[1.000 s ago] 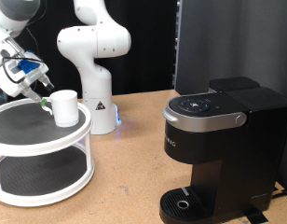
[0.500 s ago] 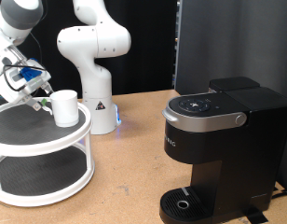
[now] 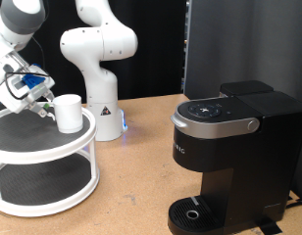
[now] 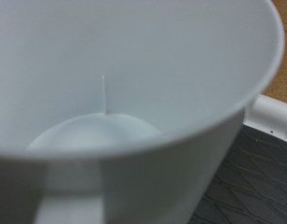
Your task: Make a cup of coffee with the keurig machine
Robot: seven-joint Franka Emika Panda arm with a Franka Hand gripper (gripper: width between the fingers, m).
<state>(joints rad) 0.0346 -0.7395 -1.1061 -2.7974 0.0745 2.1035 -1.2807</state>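
The white cup (image 3: 69, 112) stands upright on the top shelf of a white round two-tier rack (image 3: 53, 149) at the exterior view's left. My gripper (image 3: 39, 101) hangs just to the exterior view's left of the cup, close beside its rim. In the wrist view the cup's empty white inside (image 4: 116, 103) fills nearly the whole picture, and no fingers show. The black keurig machine (image 3: 229, 157) stands at the exterior view's right with its silver-banded lid closed and nothing on its round base (image 3: 195, 212).
A second white robot arm's base (image 3: 100, 69) stands behind the rack. A dark panel (image 3: 244, 44) rises behind the machine. The rack's lower shelf (image 3: 43, 186) has a dark mesh floor. Wooden tabletop (image 3: 136, 181) lies between rack and machine.
My gripper has shifted slightly down, towards the cup's rim. The cup and the machine have not moved.
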